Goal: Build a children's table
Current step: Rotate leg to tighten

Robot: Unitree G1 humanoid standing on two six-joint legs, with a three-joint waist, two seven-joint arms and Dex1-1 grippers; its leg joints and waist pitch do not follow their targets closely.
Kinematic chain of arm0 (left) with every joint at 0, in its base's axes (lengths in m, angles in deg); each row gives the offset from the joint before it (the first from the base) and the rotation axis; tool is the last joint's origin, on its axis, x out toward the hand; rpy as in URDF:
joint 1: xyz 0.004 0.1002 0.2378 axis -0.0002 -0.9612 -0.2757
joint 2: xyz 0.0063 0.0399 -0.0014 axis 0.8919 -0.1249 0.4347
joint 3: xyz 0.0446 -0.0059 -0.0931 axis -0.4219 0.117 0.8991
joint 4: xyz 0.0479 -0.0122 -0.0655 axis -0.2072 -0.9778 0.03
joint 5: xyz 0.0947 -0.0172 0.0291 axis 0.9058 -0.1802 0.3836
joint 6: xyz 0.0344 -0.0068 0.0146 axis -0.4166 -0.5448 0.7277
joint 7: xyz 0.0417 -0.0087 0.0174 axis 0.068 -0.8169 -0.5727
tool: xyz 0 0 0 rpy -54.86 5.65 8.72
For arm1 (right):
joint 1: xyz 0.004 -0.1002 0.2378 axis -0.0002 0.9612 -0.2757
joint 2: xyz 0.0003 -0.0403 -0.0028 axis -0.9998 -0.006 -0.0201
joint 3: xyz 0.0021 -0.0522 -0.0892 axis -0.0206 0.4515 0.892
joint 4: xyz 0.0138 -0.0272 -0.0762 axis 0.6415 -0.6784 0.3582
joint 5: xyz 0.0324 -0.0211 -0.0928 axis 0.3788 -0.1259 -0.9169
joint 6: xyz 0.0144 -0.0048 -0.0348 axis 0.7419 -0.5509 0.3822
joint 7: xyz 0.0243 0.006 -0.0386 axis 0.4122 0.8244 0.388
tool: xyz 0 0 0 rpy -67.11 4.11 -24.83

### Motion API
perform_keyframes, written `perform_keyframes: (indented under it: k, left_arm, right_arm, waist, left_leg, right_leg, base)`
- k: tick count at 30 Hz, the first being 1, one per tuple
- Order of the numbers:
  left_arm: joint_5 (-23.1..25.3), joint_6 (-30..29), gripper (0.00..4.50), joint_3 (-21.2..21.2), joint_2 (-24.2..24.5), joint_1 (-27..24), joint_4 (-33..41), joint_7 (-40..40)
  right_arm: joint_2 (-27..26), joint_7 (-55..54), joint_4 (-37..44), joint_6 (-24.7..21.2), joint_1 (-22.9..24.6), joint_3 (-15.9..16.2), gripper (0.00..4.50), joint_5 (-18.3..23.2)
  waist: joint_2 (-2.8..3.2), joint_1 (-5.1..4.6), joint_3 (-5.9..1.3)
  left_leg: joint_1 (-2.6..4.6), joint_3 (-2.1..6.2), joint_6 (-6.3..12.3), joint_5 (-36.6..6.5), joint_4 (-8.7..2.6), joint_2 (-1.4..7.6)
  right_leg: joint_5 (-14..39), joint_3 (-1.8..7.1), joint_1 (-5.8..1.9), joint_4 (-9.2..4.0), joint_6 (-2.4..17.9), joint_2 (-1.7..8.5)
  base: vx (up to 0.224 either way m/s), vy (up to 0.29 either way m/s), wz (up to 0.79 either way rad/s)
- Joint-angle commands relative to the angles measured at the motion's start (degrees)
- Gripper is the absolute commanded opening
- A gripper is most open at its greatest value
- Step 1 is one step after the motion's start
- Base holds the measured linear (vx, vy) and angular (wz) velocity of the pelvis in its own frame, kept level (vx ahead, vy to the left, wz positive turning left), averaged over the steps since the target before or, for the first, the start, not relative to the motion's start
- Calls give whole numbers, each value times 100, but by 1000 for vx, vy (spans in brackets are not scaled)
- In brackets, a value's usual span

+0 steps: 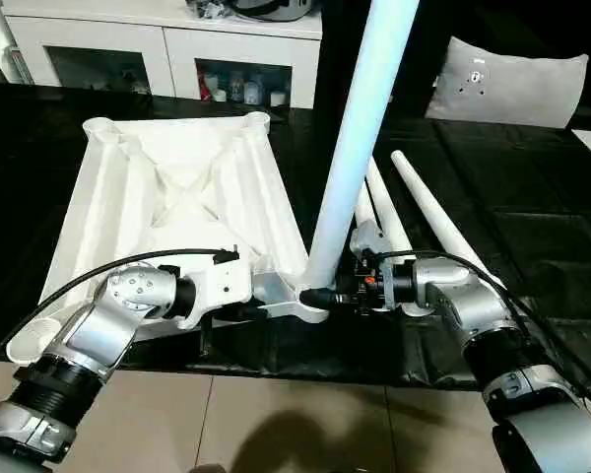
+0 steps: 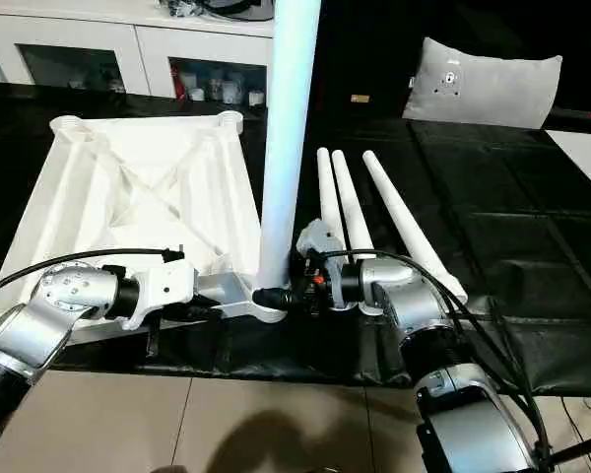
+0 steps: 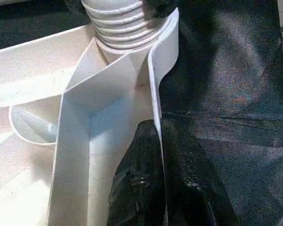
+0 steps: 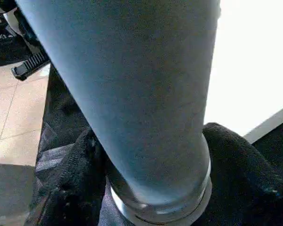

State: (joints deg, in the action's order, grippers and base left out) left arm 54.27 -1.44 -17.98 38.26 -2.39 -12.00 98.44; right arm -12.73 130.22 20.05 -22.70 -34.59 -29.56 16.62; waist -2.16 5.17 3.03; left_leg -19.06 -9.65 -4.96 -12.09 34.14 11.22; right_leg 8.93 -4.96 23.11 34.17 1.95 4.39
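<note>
The upturned table top (image 1: 167,197) lies ribbed side up on the black-covered work table at left of centre in the head views. An upright leg (image 1: 360,138) stands in its near right corner socket (image 1: 300,304). Three spare legs (image 2: 374,212) lie right of centre. The left claw (image 3: 162,188) is clamped on the top's thin rim (image 3: 155,99). The right claw (image 4: 151,179) straddles the upright leg's base, fingers on either side.

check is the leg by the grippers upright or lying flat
Upright: the leg rises steeply from the tabletop's near corner socket.
</note>
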Motion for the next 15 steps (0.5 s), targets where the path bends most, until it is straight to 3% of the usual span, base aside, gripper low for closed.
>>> perform_keyframes:
  k: [1, 2, 5, 7, 10, 12, 13, 15]
  left_arm:
    - [192, -65, 0, -295, -23, -105, -140, 103]
    - [114, -188, 0, -235, -47, -175, -41, 73]
    - [34, -383, 0, -158, -90, -243, 78, 6]
    - [-59, -668, 0, -58, -154, -332, 246, -112]
    - [-261, -1706, 0, 268, -663, -465, 695, -856]
    - [-219, -2138, 0, 449, -1094, -426, 769, -1478]
    - [-219, -2138, 0, 449, -1094, -426, 769, -1478]
    - [-169, -2229, 0, 477, -1192, -406, 780, -1633]
  right_arm:
    - [-58, 8, -21, -129, 121, 66, 273, 24]
    - [-167, -284, -84, -215, 120, 55, 272, -42]
    - [-306, -683, -180, -273, 77, -3, 270, -107]
    - [-515, -1228, -334, -360, -13, -114, 269, -150]
    - [-1126, -2468, -886, -567, -369, -500, 269, -17]
    - [-1449, -3123, -1226, -703, -602, -684, 269, 55]
    - [-1449, -3123, -1226, -703, -602, -684, 269, 55]
    - [-1513, -3269, -1297, -711, -651, -707, 269, 51]
  waist:
    - [126, -34, -342]
    - [165, -31, -342]
    - [139, -73, -319]
    - [200, -110, -294]
    - [148, -328, -253]
    - [186, -377, -249]
    - [199, -432, -253]
    - [220, -462, -287]
  left_leg:
    - [-20, 41, 0, -1329, -479, 225]
    - [-12, 48, -21, -1359, -482, 224]
    - [-12, 56, -68, -1564, -495, 219]
    - [7, 74, -116, -1790, -505, 199]
    - [-4, 135, -164, -2166, -483, 146]
    - [29, 149, -140, -2221, -452, 125]
    - [54, 167, -104, -2326, -422, 111]
    - [54, 182, -52, -2334, -438, 128]
  right_leg:
    - [1773, 312, -281, -364, 1097, 395]
    - [1817, 310, -277, -365, 1086, 394]
    - [2159, 308, -262, -399, 997, 399]
    - [2564, 296, -240, -462, 888, 404]
    - [3695, 193, -220, -593, 492, 412]
    - [3990, 150, -191, -660, 360, 421]
    - [4177, 62, -175, -751, 215, 417]
    - [3882, 66, -197, -738, 283, 424]
  base:
    - [0, 0, 0]
    - [0, 0, 0]
    - [0, 0, 0]
    - [0, 0, 0]
    - [0, 0, 0]
    - [-53, 4, -10]
    - [-52, 5, -8]
    - [0, 0, 0]
